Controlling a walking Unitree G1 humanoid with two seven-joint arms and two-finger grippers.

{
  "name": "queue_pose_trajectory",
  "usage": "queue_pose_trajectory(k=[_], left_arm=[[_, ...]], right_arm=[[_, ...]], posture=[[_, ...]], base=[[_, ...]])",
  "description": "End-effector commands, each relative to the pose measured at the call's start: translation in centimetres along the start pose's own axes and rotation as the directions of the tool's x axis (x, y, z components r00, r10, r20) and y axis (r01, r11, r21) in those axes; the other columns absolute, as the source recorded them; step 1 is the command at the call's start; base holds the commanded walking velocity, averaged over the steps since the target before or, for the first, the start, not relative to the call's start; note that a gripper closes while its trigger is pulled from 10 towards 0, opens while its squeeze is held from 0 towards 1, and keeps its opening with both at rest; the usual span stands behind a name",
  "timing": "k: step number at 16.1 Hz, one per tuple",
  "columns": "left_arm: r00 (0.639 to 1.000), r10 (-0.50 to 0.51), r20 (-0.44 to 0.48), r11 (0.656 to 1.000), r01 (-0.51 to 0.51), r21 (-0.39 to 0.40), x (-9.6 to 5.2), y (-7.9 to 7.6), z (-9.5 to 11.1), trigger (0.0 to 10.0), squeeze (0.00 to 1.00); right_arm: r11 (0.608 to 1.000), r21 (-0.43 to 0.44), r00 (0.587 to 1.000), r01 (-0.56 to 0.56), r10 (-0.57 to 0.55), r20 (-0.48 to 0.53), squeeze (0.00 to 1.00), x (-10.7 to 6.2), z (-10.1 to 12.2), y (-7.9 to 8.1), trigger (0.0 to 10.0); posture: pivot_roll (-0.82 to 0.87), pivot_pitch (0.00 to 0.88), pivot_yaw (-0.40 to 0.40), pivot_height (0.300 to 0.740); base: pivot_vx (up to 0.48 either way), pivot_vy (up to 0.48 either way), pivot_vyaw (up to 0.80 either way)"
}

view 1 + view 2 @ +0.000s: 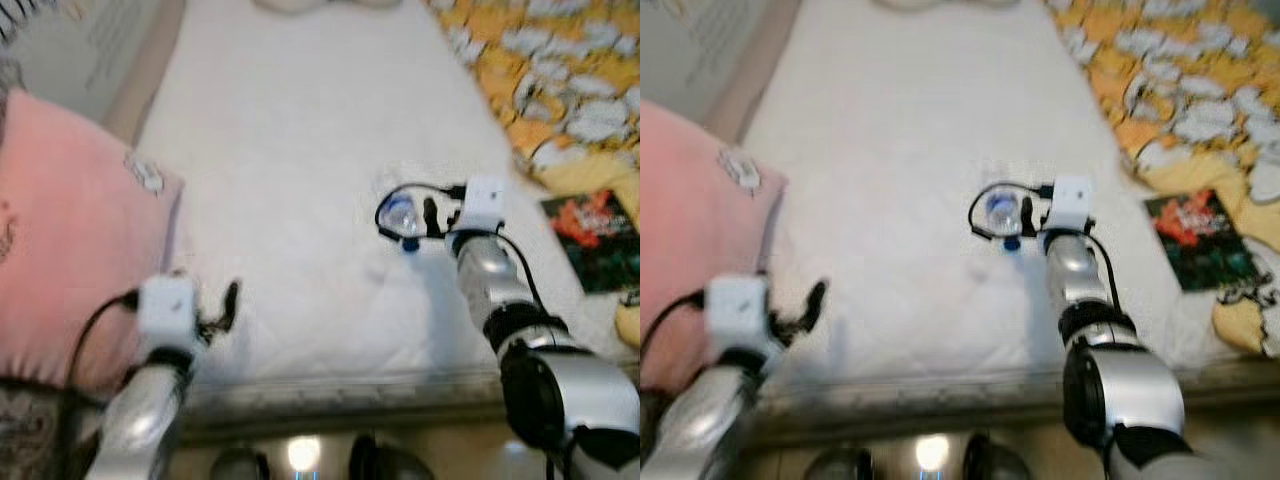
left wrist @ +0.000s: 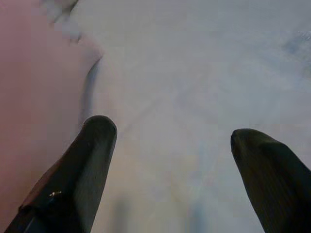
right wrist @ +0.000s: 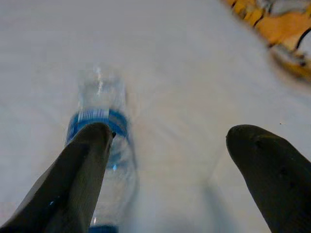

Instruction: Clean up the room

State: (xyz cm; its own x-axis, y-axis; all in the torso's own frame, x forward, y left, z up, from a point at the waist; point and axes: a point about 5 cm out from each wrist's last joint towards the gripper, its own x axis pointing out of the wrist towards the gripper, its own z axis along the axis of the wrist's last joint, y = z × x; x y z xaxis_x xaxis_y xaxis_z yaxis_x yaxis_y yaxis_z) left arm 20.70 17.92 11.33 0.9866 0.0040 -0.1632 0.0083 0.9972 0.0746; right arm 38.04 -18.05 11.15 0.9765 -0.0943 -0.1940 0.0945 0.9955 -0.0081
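My right hand (image 3: 165,165), fingers apart, is hovering beside the bottle (image 3: 102,145) lying mid-bed (image 1: 300,150), its long axis along my fingers.

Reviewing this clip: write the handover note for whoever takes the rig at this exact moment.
Right gripper: open, low over the white bed, reaching at the clear water bottle. One finger is beside the bottle; the bottle is not between the fingers yet.
Left gripper: open, holding nothing, near the bed's front edge beside the pink pillow.
Also on the bed: a yellow patterned blanket and a dark book on the robot's right.
Done: nothing picked up yet.
Left: shift the right gripper over the bottle, close, lift, then tidy the rest.
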Motion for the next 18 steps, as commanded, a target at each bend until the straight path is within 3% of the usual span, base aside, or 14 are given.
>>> queue_pose_trajectory(k=[1, 4, 7, 8, 13, 15, 17, 18], left_arm=[[1.0, 0.022, -0.006, 1.0, -0.022, 0.02, -0.8, 0.3, 0.4, 10.0, 0.0], [0.997, 0.057, -0.05, 0.998, -0.054, 0.043, -3.1, 0.8, 0.5, 10.0, 0.0], [0.995, 0.046, -0.087, 0.998, -0.043, 0.039, -3.7, 0.4, 0.2, 10.0, 0.0], [0.994, 0.035, -0.102, 0.999, -0.031, 0.034, -4.0, 0.1, 0.3, 10.0, 0.0], [0.993, 0.029, -0.111, 0.999, -0.026, 0.025, -3.3, 0.0, 0.5, 10.0, 0.0], [0.994, 0.02, -0.11, 1.0, -0.018, 0.022, -2.8, -0.1, 0.5, 10.0, 0.0], [0.994, 0.016, -0.11, 1.0, -0.014, 0.018, -2.5, -0.2, 0.5, 10.0, 0.0], [0.994, 0.012, -0.109, 1.0, -0.01, 0.014, -2.4, -0.4, 0.4, 10.0, 0.0]], right_arm=[[1.0, 0.011, 0.999, -0.004, 0.005, -0.048, 0.0, -0.1, -0.9, 0.4, 10.0], [0.998, 0.035, 0.995, -0.049, 0.052, -0.085, 0.0, -0.2, -1.4, 1.7, 10.0], [0.996, 0.064, 0.99, -0.061, 0.069, -0.126, 0.0, -0.4, -2.1, 2.1, 10.0], [0.994, 0.089, 0.986, -0.059, 0.072, -0.148, 0.0, -0.5, -2.6, 2.0, 0.0], [0.994, 0.067, 0.992, -0.092, 0.097, -0.086, 0.0, -0.3, -1.5, 2.1, 0.0], [0.992, -0.061, 0.993, -0.112, 0.11, -0.032, 0.0, -0.2, -0.8, 2.6, 0.0], [0.984, -0.124, 0.992, -0.13, 0.128, -0.017, 0.0, -0.3, -0.7, 3.1, 0.0], [0.976, -0.165, 0.99, -0.142, 0.14, -0.021, 0.0, -0.4, -0.9, 3.4, 1.3]], posture=[[0.37, 0.298, -0.017, 0.74], [0.39, 0.349, -0.004, 0.74], [0.38, 0.369, 0.003, 0.74], [0.37, 0.373, 0.005, 0.74], [0.35, 0.358, 0.014, 0.74], [0.34, 0.351, 0.013, 0.74], [0.33, 0.343, 0.011, 0.74], [0.33, 0.34, 0.009, 0.74]], base=[[0.0, 0.0, 0.0], [0.0, 0.0, 0.0], [0.0, 0.0, 0.0], [0.0, 0.0, 0.0], [0.0, 0.0, 0.0], [0.0, 0.0, 0.0], [0.0, 0.0, 0.0], [0.0, 0.0, 0.0]])
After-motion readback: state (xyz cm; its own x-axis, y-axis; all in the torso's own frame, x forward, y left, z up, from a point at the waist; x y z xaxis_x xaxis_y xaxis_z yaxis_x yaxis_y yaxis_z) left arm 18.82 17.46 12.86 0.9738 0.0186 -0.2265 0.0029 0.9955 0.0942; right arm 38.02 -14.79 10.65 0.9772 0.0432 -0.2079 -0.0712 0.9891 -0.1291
